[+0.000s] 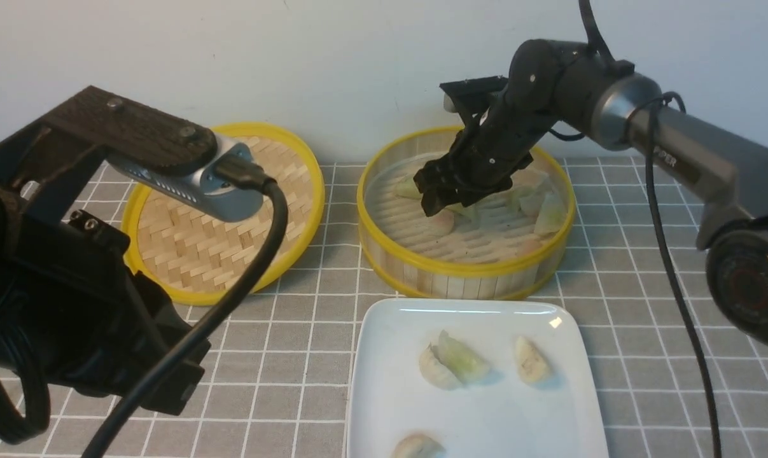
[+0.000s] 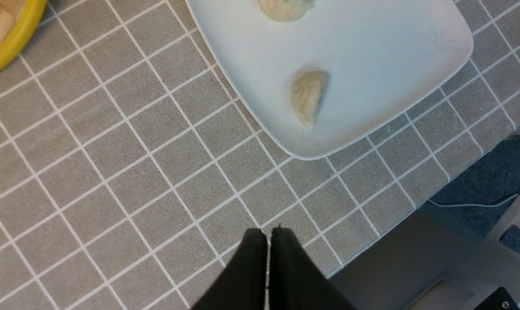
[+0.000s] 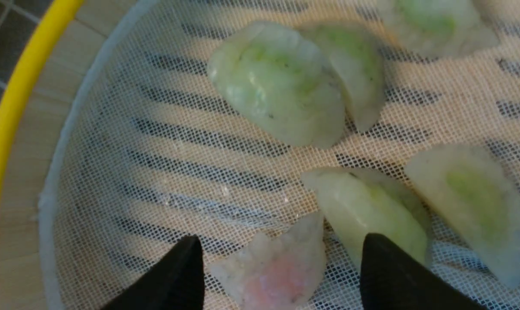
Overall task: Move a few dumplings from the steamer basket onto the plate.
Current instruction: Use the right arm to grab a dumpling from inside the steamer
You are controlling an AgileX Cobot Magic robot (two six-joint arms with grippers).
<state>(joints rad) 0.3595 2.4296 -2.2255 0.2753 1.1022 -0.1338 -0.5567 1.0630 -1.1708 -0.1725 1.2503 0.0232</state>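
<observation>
The steamer basket [image 1: 466,270] stands at the back right, lined with white mesh [image 3: 113,142]. Inside lie several dumplings: pale green ones [image 3: 277,82] [image 3: 367,211] [image 3: 471,206] and a pink-tinted one [image 3: 272,271], which also shows in the front view [image 1: 444,221]. My right gripper [image 3: 281,249] [image 1: 438,203] is open low inside the basket, its fingers on either side of the pink dumpling; one finger [image 3: 389,267] stands against a green dumpling. The white plate [image 1: 384,381] in front holds several dumplings [image 1: 460,359] [image 1: 530,359] [image 2: 309,94]. My left gripper [image 2: 268,234] is shut and empty over the cloth near the plate's corner.
The flat woven yellow-rimmed lid [image 1: 199,242] lies at the back left. A grey checked cloth [image 1: 282,356] covers the table. The table's front edge [image 2: 415,206] runs close to the left gripper. My left arm [image 1: 72,273] fills the left foreground.
</observation>
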